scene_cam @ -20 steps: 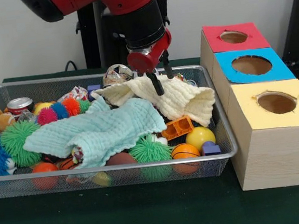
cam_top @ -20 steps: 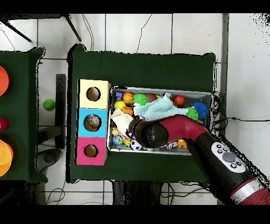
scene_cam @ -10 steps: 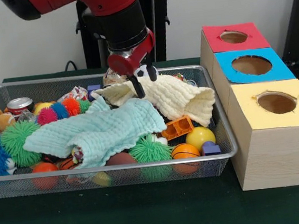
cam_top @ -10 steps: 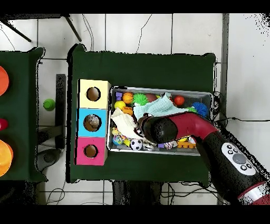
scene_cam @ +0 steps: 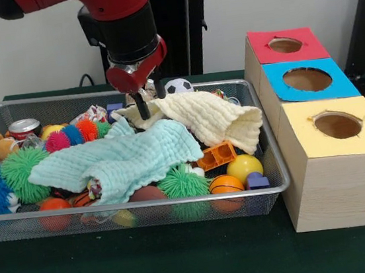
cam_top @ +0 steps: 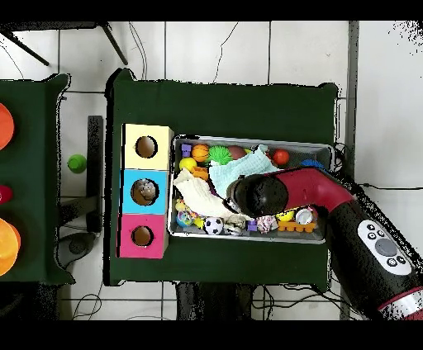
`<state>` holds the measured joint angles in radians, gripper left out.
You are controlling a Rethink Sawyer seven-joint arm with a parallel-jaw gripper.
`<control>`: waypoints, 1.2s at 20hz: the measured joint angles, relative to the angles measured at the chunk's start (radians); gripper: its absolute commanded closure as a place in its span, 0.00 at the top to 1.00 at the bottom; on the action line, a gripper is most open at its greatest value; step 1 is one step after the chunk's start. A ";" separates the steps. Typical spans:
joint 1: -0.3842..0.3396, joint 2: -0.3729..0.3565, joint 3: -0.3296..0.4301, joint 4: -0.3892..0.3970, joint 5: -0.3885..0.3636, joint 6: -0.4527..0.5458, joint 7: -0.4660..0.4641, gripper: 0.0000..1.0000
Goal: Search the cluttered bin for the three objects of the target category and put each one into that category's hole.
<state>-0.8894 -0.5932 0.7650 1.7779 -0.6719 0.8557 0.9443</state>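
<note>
The bin (scene_cam: 144,206) is a wide silver wire-mesh basket full of toys and two cloths; it also shows in the overhead view (cam_top: 252,140). The hole (scene_cam: 307,79) is the large round cutout in the blue-topped box, which shows in the overhead view too (cam_top: 144,192). My gripper (scene_cam: 149,99) hangs open and empty at the bin's back, just above the left end of the cream cloth (scene_cam: 216,115). In the overhead view the arm hides the gripper. A small soccer ball (scene_cam: 178,86) lies right of the gripper.
A mint cloth (scene_cam: 125,158) covers the bin's middle. Round it lie an orange brick (scene_cam: 216,155), a yellow ball (scene_cam: 244,167), a basketball (scene_cam: 227,184), green spiky balls (scene_cam: 183,182), and a can (scene_cam: 24,128). Red-topped (scene_cam: 284,45) and yellow-topped (scene_cam: 336,124) boxes flank the blue one.
The arm has swung left along the bin's back in the front view, off the cream cloth's middle. The soccer ball behind it has come into sight. The gripper stays empty.
</note>
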 measured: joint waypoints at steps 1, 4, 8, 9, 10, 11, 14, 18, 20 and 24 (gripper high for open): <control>0.000 -0.001 0.001 -0.004 -0.005 0.009 0.000 1.00; 0.000 -0.012 0.007 -0.023 -0.033 0.056 -0.015 1.00; -0.001 -0.023 0.012 -0.043 -0.064 0.104 -0.073 1.00; -0.001 -0.024 0.012 -0.048 -0.071 0.112 -0.091 1.00; -0.001 -0.025 0.012 -0.054 -0.079 0.120 -0.111 1.00; -0.001 -0.026 0.012 -0.058 -0.084 0.126 -0.127 1.00; -0.002 -0.027 0.013 -0.073 -0.094 0.137 -0.185 1.00; -0.015 -0.035 0.019 -0.081 -0.094 0.138 -0.244 1.00; -0.023 -0.035 0.020 -0.083 -0.094 0.138 -0.252 1.00; -0.056 -0.035 0.024 -0.087 -0.091 0.138 -0.255 1.00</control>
<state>-0.9458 -0.6280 0.7889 1.6911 -0.7629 0.9941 0.6897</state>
